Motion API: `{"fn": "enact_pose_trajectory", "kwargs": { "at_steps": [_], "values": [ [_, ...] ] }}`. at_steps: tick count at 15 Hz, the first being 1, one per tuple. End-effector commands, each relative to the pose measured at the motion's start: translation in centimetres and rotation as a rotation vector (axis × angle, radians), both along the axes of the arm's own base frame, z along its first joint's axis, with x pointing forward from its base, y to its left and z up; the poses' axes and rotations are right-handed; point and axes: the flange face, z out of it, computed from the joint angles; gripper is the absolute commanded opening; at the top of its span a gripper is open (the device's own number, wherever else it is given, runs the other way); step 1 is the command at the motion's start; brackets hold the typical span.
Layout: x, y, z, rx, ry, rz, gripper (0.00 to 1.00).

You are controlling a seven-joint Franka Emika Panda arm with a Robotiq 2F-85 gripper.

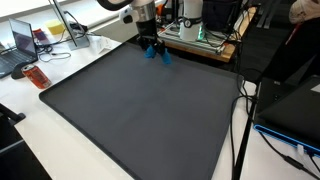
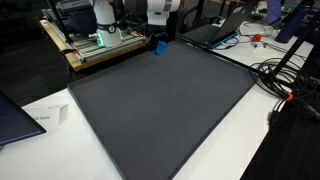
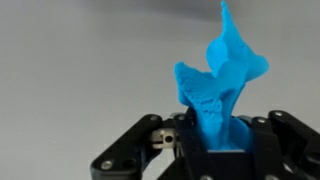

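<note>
In an exterior view, the fingers (image 1: 149,42) are holding a blue cloth (image 1: 157,54) at the dark mat's (image 1: 130,110) far edge. In an exterior view, the cloth (image 2: 158,46) is hanging beside the mat's (image 2: 160,110) corner. In the wrist view, the fingers (image 3: 268,140) are clamping its bunched base; a firm, centred pinch seems best.

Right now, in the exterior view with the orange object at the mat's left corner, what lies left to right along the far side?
Laptop, orange object, blue cloth in the shut gripper, wooden platform, black cables.

White tabletop (image 1: 70,150) is carrying a big dark mat (image 1: 140,100). A red object (image 1: 36,76) is lying by the mat's corner. Cables (image 2: 288,80) are lying beside its edge.
</note>
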Motion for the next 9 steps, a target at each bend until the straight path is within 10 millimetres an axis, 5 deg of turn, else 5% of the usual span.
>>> {"fn": "enact_pose_trajectory", "kwargs": {
  "at_steps": [1,9],
  "values": [
    [-2.3,0.1,2.5,0.047,-0.005,-0.001,0.00],
    [-2.9,1.4,6.4,0.063,-0.079,0.007,0.00]
  ]
}}
